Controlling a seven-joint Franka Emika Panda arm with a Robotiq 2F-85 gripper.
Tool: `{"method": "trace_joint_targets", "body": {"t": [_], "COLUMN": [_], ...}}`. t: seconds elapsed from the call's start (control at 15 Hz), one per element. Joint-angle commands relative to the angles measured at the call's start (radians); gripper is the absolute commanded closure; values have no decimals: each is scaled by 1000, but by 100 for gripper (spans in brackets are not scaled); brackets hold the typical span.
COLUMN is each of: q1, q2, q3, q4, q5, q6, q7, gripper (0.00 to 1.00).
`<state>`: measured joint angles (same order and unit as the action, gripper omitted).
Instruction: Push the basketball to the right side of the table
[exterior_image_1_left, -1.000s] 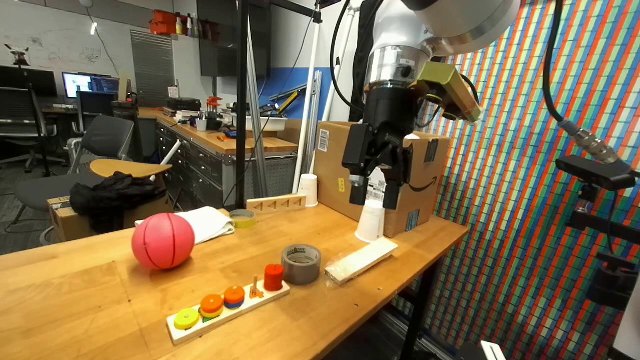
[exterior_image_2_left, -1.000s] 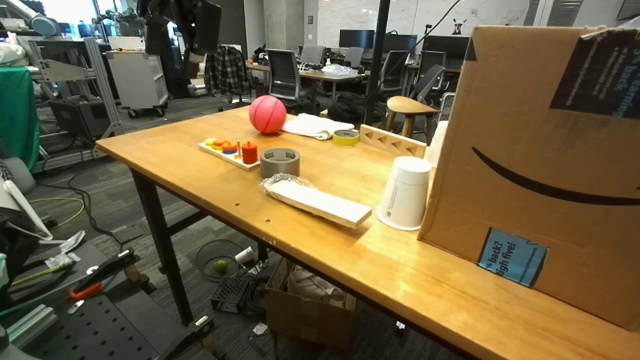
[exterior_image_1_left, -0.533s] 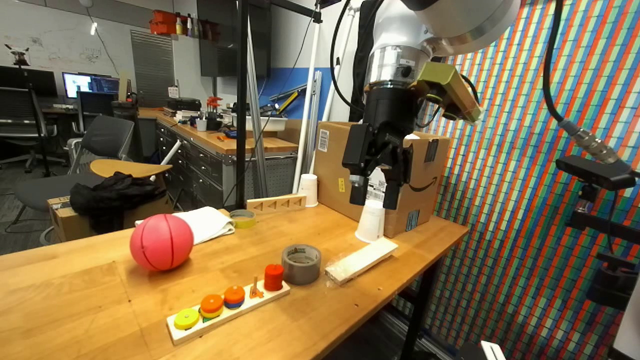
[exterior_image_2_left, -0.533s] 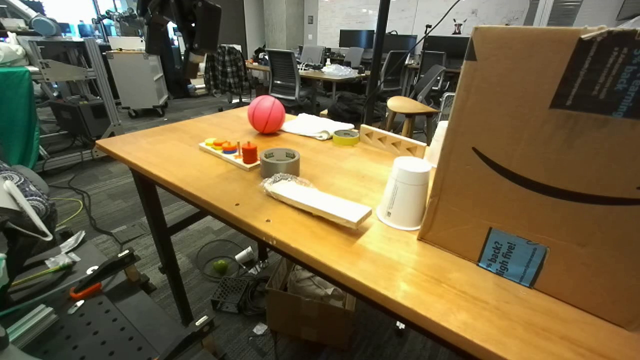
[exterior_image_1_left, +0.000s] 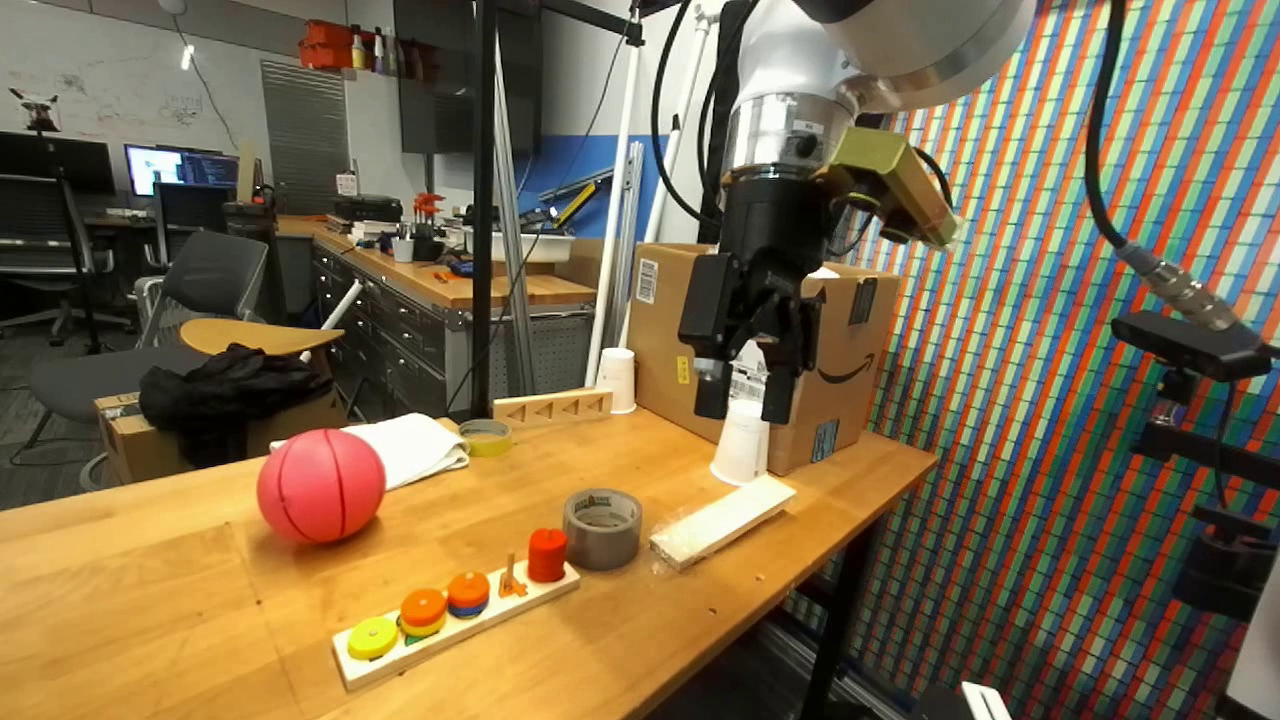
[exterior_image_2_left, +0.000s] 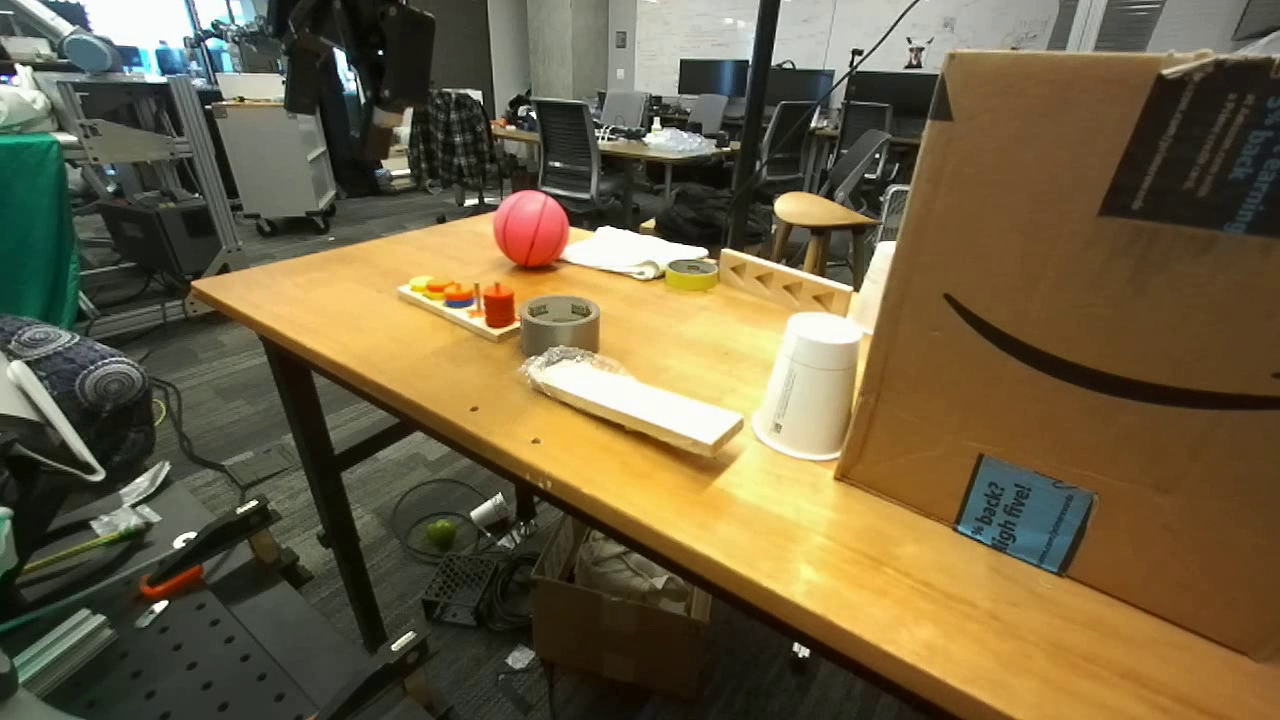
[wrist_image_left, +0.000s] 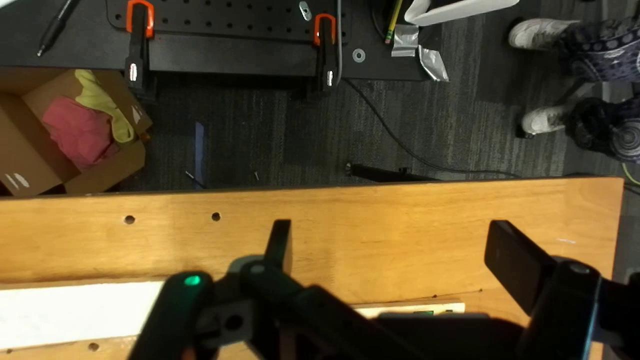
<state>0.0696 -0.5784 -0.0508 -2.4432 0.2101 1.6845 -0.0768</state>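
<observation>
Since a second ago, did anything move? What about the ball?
The pink basketball moved slightly left in both exterior views, and the open gripper shifted slightly left too. Someone's patterned clothes came further into an exterior view. Nothing was grabbed or let go. The stacking toy and grey tape stayed put.

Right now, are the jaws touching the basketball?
Apart: in an exterior view, the open jaws hang high, with a wide gap to the basketball.

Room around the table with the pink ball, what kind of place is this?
Probably a robotics lab in an office-like space: a robot arm hangs in from above, and both exterior views show a whiteboard and computer monitors in the background.
</observation>
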Motion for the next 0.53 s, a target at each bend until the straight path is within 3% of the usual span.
{"method": "trace_joint_targets", "body": {"t": [0.0,0.47], "q1": [31,137], "q2": [-33,62], "q3": [91,285], "q4": [-2,50], "q5": [7,-34], "q6": [88,380], "q7": [4,49], "gripper": [0,0]}}
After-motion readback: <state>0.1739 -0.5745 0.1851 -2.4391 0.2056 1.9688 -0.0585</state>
